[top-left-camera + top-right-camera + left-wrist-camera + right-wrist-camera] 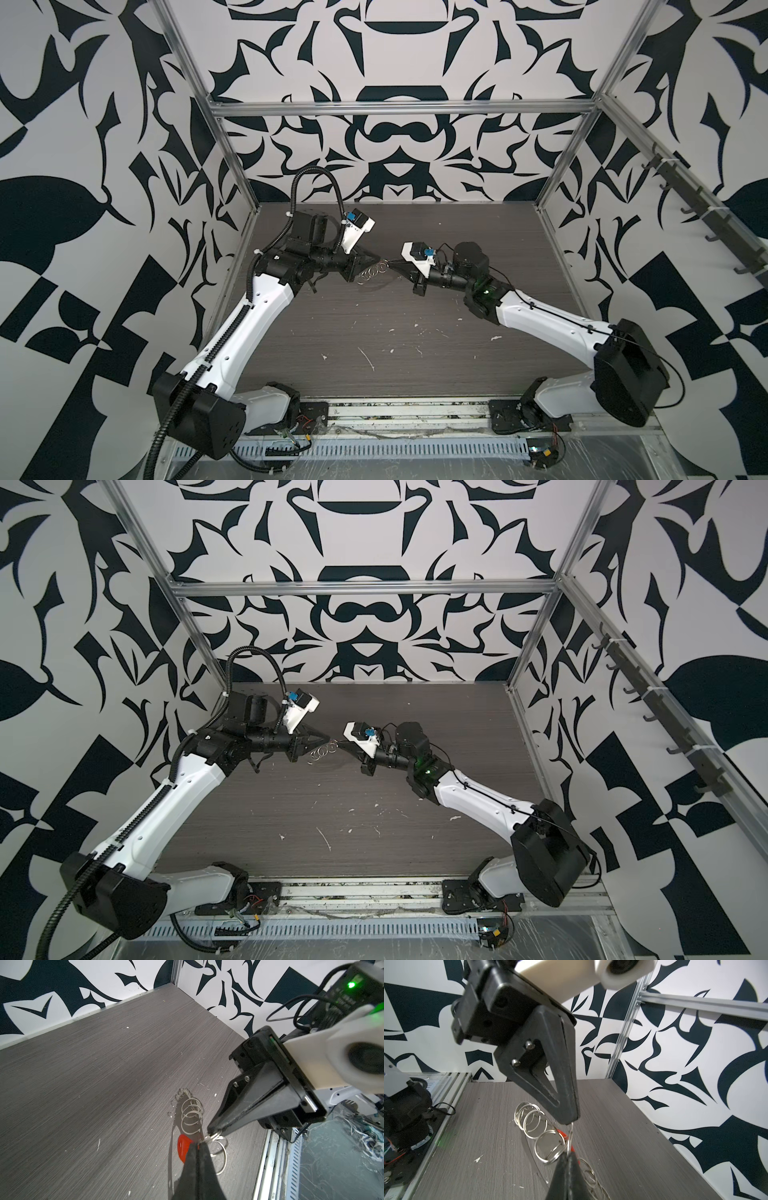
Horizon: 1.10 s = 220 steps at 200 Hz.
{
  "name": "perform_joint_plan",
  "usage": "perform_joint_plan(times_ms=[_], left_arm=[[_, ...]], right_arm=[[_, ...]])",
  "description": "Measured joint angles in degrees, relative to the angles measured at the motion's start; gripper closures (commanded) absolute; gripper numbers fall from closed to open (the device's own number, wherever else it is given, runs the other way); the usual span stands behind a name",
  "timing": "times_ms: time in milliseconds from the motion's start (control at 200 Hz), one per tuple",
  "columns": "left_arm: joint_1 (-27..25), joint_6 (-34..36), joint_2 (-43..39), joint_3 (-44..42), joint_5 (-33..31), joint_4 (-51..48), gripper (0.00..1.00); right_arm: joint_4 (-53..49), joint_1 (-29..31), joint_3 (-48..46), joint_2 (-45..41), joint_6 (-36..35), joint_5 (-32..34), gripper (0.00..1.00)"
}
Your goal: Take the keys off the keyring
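1. The left gripper (379, 260), black with tapered fingers, reaches in from the left over the dark grey wood-grain table (374, 332). Its jaws are clenched on one loop of the keyring (372, 273), a linked chain of silvery wire split rings
2. In both top views the keyring sags between and just below the two gripper tips. It is clear of the table where it is held, but whether its lowest end touches the surface cannot be told
3. A red plastic tag (184, 1147) hangs on the chain just beside the left gripper's tip
4. Only more silvery split rings, and no keys, appear at the far end of the chain in the left wrist view. What is at that end is too small to make out in the top views
5. The right gripper (394, 263), also black and tapered, comes in from the right with its tip nearly touching the left one. It is closed tight on a loop of the same keyring
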Motion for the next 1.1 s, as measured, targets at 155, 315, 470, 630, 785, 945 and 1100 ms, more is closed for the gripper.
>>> perform_joint_plan(times_ms=[155,315,470,630,785,945,1100], left_arm=[[1.4,-2.6,2.5,-0.8,-0.1,2.1,1.00],[1.9,-4.7,4.4,-0.9,-0.1,2.3,1.00],[2.3,-5.3,4.4,-0.9,-0.4,3.1,1.00],[2.7,-5.2,4.4,-1.8,-2.9,3.7,1.00],[3.0,-5.2,4.4,-4.7,-5.7,5.3,1.00],[3.1,-5.3,3.8,-6.5,-7.0,8.1,1.00],[3.1,-5.2,2.5,-7.3,-9.3,9.8,1.00]], right_arm=[[9.6,-0.2,-0.5,0.0,2.2,0.0,1.00],[15.3,-0.2,-0.5,0.0,3.5,0.0,1.00],[16.1,-1.1,-0.5,0.0,3.6,0.2,1.00],[13.5,-2.3,-1.9,-2.2,2.3,1.8,1.00],[7.9,-3.4,-4.3,-7.2,-0.3,4.0,1.00],[4.0,-5.0,-7.8,-12.2,-2.3,6.6,1.00],[-0.3,-6.0,-11.9,-16.4,-2.9,9.8,1.00]])
